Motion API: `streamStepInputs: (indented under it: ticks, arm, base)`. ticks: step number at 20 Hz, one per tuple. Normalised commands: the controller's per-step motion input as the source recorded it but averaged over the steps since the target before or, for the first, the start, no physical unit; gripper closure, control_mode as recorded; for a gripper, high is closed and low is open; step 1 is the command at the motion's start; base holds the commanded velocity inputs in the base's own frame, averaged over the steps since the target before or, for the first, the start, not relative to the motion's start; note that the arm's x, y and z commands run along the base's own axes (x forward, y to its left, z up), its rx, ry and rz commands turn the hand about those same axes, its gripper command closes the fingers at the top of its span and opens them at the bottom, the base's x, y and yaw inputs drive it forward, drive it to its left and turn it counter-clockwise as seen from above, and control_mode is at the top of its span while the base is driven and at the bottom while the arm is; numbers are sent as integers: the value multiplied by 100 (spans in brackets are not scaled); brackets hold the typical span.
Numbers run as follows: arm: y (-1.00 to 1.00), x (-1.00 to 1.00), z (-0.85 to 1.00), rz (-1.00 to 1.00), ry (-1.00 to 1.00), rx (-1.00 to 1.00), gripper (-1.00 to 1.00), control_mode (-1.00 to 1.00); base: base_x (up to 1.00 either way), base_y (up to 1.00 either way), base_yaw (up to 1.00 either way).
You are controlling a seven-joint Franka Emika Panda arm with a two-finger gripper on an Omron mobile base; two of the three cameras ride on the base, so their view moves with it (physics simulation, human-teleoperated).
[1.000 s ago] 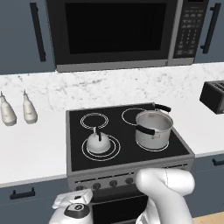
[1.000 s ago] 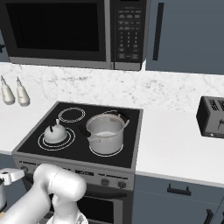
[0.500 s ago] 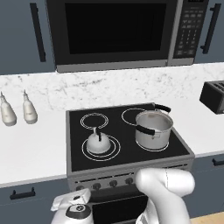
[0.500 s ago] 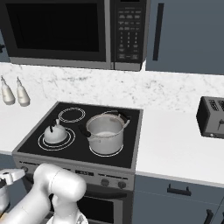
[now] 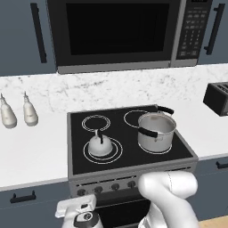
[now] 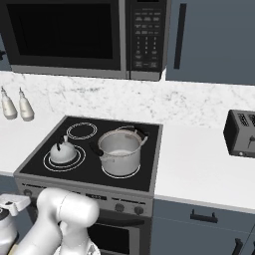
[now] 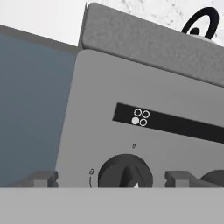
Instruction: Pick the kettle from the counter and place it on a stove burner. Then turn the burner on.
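Over on the left, two white pointed-tip bottles (image 5: 18,114) stand on the plain white table (image 5: 31,151); next along, the small squat silvery-white kettle with its dark arched handle (image 5: 100,145) sits on the large double-ringed stove burner (image 5: 115,156) of the black glass cooktop; beside it, the cylindrical steel pot with black handles (image 5: 156,132). Low down, the hand (image 7: 111,177) faces a dark round stove knob (image 7: 125,171) — fingers (image 7: 43,178) spread apart, either side of it.
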Motion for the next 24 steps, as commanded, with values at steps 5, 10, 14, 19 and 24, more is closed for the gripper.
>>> streamStepInputs:
  ticks: [5, 10, 14, 19, 24]
  arm:
    - [0, -1, 0, 0, -21, 8, -100, -100]
    - [-2, 0, 1, 0, -9, 5, -100, -100]
    - [-14, -6, 0, 0, -8, 5, -100, -100]
    - [-7, -10, 8, 0, -10, 2, -100, -100]
    - [-2, -8, 19, 5, -5, 0, -100, -100]
  base:
    - [0, 0, 0]
    - [0, 0, 0]
    - [0, 0, 0]
    - [0, 0, 0]
    - [0, 0, 0]
